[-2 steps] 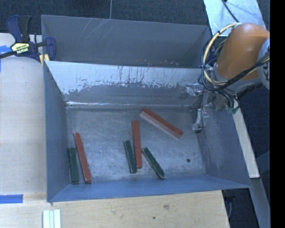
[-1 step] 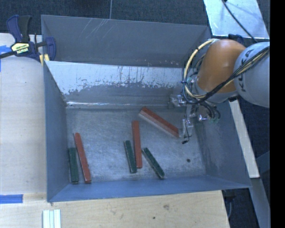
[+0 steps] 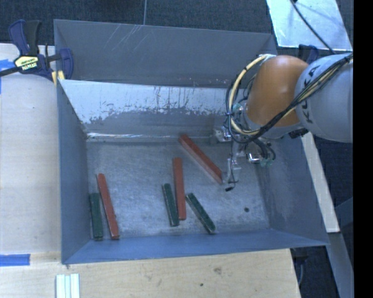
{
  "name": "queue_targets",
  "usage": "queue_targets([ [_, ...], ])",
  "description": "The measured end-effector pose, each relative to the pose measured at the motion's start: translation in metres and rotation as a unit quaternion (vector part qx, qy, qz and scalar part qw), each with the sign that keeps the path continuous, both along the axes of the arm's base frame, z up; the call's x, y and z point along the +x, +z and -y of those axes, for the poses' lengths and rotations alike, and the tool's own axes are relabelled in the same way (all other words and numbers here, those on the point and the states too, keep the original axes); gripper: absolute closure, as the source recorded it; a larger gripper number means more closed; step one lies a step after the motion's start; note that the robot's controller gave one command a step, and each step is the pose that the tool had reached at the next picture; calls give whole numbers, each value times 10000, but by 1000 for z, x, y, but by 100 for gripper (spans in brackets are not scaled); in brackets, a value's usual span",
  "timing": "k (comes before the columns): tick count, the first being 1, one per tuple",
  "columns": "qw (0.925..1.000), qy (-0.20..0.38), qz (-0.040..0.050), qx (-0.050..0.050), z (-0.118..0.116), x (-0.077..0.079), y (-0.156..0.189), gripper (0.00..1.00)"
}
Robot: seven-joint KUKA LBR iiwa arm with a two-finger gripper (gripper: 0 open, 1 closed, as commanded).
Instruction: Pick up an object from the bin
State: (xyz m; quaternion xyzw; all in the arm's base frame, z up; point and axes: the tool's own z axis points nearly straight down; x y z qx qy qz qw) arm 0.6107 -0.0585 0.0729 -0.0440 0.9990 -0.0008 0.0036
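Contents of the grey metal bin [image 3: 74, 179], counted by kind. Two kinds of object are present, both slim, flat, straight-edged sticks that differ in colour.

Reddish-brown flat sticks, three: the left red stick [image 3: 107, 205], the middle red stick [image 3: 179, 188] and the slanted red stick [image 3: 201, 157].

Dark green flat sticks, three: the left green stick [image 3: 96, 216], the middle green stick [image 3: 170, 205] and the right green stick [image 3: 201, 213].

Total: six sticks, equally divided between the two colours. One bin.
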Motion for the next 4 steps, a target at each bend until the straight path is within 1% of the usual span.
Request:
queue_targets([
  [1, 9998, -198, -17, 14, -55, 15, 5, 0],
  [2, 9998, -205, 2, 6, -52, 16, 6, 100],
  [3, 9999, -139, 2, 7, -57, 18, 30, 100],
  [4, 9999, -128, -12, 6, -57, 17, 28, 0],
])
